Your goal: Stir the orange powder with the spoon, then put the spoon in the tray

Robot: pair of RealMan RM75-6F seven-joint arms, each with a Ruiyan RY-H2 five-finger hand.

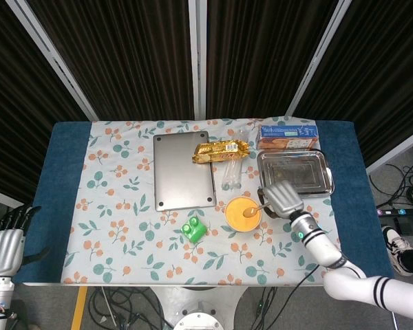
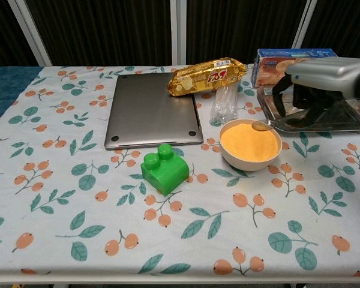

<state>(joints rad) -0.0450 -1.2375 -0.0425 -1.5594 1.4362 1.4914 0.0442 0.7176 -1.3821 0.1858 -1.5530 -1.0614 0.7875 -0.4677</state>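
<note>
the right hand [image 2: 315,90] hangs over the near left corner of the tray [image 2: 354,123], fingers curled down onto the handle of the spoon [image 2: 270,125]; it pinches that handle so the shaft runs out leftward and the bowl end reaches just over the right rim of the bowl [image 2: 250,144]. the head view shows the same thing: right hand [image 1: 283,197] just right of the bowl [image 1: 243,214], spoon [image 1: 256,208] tip over the powder [image 1: 241,214]. held low and near level like this, the spoon looks set to dip in and begin stirring; whether the tip touches the powder [image 2: 249,141] yet i cannot tell. the bowl sits near the middle of the table, a little toward the right edge, with the tray just behind and to its right, so the later drop-off is a short reach.

the left hand [image 1: 3,247] waits off the table's near left corner, fingers spread, holding nothing; it is out of the chest view.

counted: one spoon, one bowl of orange powder, one metal tray. beyond them, one green block [image 2: 164,168] left of the bowl toward the near edge, one laptop [image 2: 153,108] closed toward the far edge, one gold snack pack [image 2: 207,75] lying on its far right corner, one clear plastic item [image 2: 224,106] between laptop and tray, and one biscuit box [image 2: 291,66] at the far edge behind the tray.
</note>
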